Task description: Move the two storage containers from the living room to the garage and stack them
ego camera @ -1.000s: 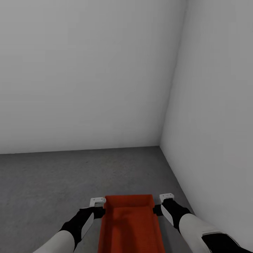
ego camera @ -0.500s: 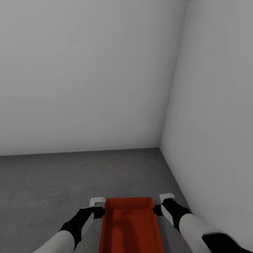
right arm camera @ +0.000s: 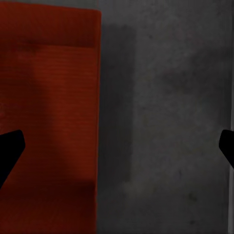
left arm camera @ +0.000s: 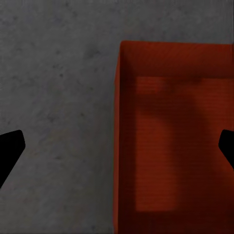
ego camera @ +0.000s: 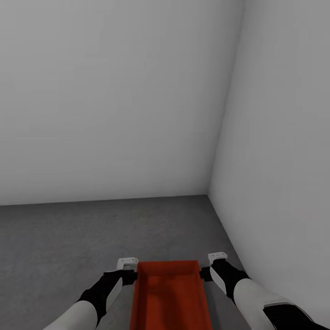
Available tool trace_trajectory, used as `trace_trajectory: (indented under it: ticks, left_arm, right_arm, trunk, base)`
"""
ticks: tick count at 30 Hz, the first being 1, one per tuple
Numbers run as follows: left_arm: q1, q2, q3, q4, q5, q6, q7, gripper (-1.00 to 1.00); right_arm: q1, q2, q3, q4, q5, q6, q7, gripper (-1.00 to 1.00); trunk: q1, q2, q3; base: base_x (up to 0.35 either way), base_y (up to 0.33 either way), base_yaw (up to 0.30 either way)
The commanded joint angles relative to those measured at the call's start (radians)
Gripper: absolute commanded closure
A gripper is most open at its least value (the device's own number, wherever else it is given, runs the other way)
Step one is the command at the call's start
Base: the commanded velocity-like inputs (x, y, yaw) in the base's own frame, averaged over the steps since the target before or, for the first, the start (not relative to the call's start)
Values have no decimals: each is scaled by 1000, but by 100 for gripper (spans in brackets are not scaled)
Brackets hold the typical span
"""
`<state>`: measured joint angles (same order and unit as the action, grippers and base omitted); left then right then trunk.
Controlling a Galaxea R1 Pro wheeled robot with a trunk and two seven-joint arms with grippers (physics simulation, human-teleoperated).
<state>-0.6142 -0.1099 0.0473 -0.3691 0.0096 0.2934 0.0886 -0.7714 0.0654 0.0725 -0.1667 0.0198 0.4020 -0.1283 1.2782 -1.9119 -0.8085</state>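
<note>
Storage container (ego camera: 168, 293) sits lower in head view than 1 s ago, floor (ego camera: 68, 238) edge likewise, so the camera shifted; left claw (ego camera: 127, 263) and right claw (ego camera: 217, 256) flank its long walls, spread wide, gripping nothing, suggesting placement in the garage corner.

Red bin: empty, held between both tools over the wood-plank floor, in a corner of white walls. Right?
Not quite. The floor under the red bin is dark grey speckled concrete, not wood plank; the head view and both wrist views show it. The rest stands: the bin is empty, it sits between the left tool and right tool, and white walls meet in a corner.
</note>
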Motion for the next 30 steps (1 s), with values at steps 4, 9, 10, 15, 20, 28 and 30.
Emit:
trace_trajectory:
  ticks: [4,9,10,15,20,28,30]
  left_arm:
    - [-1,-1,5,-2,1,6,2,-100]
    - [-1,-1,5,-2,1,6,2,-100]
    - [-1,-1,5,-2,1,6,2,-100]
    - [-1,-1,5,-2,1,6,2,-100]
    - [0,-1,5,-2,1,6,2,-100]
    - [-1,-1,6,-2,1,6,2,-100]
    - [-1,-1,6,-2,1,6,2,-100]
  right_arm:
    - [0,0,7,-2,2,8,-2,-100]
    - [0,0,7,-2,2,8,-2,-100]
    - [0,0,7,-2,2,8,-2,-100]
    - [0,-1,7,-2,2,8,-2,-100]
    - [0,0,7,-2,2,8,-2,-100]
    - [0,-1,7,-2,2,8,-2,-100]
    - [0,-1,7,-2,2,8,-2,-100]
  trunk:
    - [-16,28,12]
    - [-35,63,27]
    - [-39,70,31]
    - [-58,105,46]
    - [-77,140,62]
    - [-100,182,81]
    - [-100,182,81]
  base:
    - [0,0,0]
    - [0,0,0]
    - [0,0,0]
    - [0,0,0]
    - [0,0,0]
    - [0,0,0]
    - [0,0,0]
